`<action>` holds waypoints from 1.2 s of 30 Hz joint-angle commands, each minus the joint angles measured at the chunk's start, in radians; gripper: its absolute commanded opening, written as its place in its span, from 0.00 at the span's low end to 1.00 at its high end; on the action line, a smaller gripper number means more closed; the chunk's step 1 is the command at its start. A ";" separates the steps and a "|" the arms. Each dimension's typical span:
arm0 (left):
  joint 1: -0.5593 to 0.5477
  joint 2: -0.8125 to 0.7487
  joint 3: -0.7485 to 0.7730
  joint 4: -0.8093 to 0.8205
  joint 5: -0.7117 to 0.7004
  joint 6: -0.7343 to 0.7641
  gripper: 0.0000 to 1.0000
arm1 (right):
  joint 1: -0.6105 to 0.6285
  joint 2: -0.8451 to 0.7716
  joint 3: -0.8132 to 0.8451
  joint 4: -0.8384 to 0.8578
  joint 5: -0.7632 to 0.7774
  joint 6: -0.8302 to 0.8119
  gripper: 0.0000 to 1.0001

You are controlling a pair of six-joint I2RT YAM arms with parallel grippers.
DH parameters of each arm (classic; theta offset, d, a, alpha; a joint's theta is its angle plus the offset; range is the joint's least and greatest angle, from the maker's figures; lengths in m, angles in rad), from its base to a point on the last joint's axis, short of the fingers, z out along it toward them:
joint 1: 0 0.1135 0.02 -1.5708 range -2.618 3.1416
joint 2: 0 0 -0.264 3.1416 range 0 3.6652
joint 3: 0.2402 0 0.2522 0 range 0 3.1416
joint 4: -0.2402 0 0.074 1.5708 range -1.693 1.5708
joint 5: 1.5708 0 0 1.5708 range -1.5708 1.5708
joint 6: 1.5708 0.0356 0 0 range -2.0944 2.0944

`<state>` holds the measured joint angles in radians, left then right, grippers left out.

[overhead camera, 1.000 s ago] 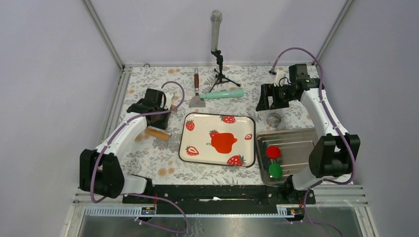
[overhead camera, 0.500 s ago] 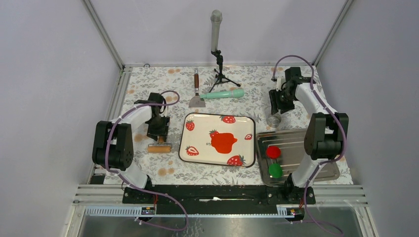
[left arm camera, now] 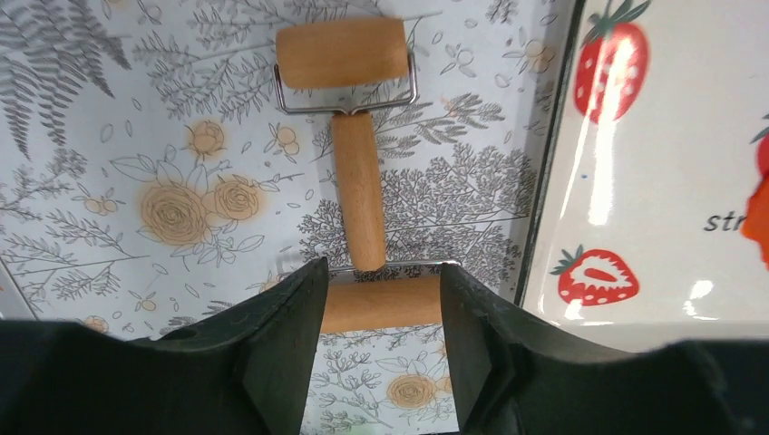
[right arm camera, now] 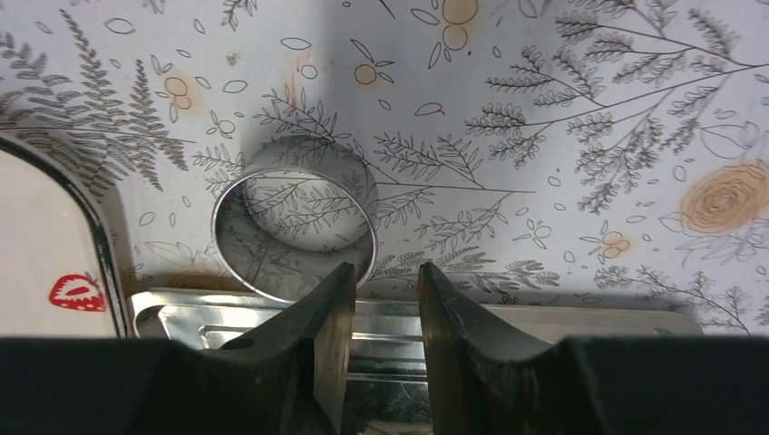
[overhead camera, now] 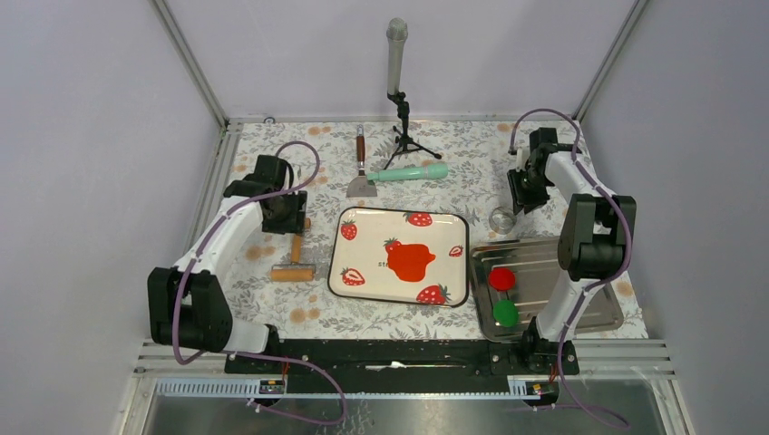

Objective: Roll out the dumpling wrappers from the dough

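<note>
Left gripper, fingers apart, hovers above the wooden roller — right gripper, narrowly parted, beside the ring cutter.

My left fingers are black; centre-frame, orange-red dough on a cream strawberry-printed tray; the table shows grey ferns, orange roses.

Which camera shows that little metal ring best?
The right wrist view: the metal ring looms large, its rim and hollow clear. The top external view shows it only as a speck; the left wrist view misses it.
</note>
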<state>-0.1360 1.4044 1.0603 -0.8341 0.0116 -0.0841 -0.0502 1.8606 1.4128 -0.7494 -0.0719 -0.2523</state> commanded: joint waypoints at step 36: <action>-0.134 -0.034 0.125 0.081 0.085 -0.002 0.50 | 0.012 -0.030 0.061 -0.030 -0.177 0.050 0.00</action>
<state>-0.2390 1.3720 1.1351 -0.8089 0.0498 -0.0795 -0.0532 1.9354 1.4185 -0.7277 -0.1368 -0.2272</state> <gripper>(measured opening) 0.516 0.022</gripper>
